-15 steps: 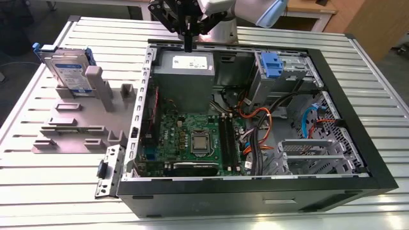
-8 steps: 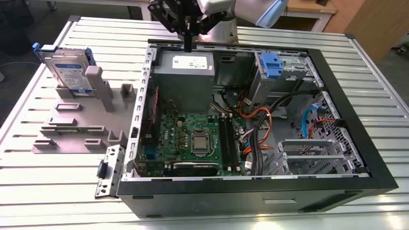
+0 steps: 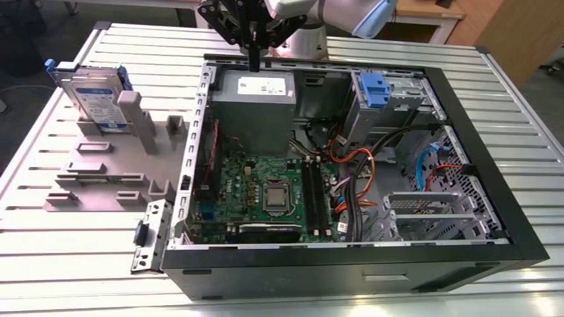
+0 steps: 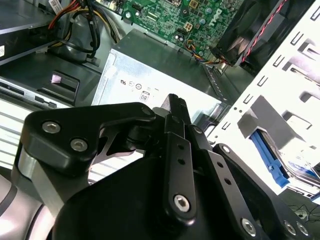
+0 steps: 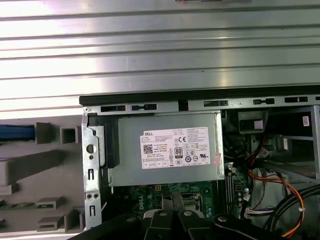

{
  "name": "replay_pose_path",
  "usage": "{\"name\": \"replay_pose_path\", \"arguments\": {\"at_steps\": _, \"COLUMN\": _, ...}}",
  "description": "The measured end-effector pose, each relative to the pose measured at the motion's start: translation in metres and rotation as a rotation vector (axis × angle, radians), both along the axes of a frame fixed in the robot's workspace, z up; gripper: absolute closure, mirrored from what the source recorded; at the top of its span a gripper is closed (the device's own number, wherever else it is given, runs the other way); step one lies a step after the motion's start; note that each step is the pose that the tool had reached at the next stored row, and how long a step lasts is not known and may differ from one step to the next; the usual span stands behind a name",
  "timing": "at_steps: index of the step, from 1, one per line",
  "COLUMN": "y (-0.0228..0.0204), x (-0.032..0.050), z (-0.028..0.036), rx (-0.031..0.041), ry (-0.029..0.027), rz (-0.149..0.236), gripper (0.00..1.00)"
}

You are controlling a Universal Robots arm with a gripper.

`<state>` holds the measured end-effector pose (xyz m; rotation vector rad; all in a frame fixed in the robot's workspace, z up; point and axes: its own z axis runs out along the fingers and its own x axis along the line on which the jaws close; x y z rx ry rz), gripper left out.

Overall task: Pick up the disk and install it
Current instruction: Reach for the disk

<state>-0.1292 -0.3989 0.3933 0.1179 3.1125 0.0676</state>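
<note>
1. The disk [image 3: 92, 99] stood upright on its edge in a slot of the grey fixture [image 3: 97, 178]. It was well apart from the jaws, toward the exterior view's left of them, and nothing was touching it.
2. The gripper [image 3: 255, 66] hung with its tips pointing down, and it held nothing. The jaws were closed together; in the second wrist view the two fingers [image 4: 172, 107] met with no gap that I could see.
3. Directly below the jaws was the power supply [image 3: 255, 109], a grey box with a white sticker. The tips were near the far edge of its top, but I could not tell if they touched it.
4. The power supply sat inside the open computer case [image 3: 480, 139], which lay on its side on the ribbed metal table [image 3: 70, 264].
5. The motherboard [image 3: 264, 185] was further from the jaws than the power supply, on the near side of it.
6. A blue latch piece [image 3: 374, 89] was in the drive bay, toward the exterior view's right of the jaws, apart from them.
</note>
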Motion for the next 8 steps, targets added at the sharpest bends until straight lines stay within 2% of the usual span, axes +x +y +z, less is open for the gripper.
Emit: {"name": "replay_pose_path", "arguments": {"at_steps": 8, "y": 0.0, "x": -0.0025, "z": -0.0001, "rx": 0.0001, "ry": -0.0001, "rz": 0.0, "gripper": 0.89}}
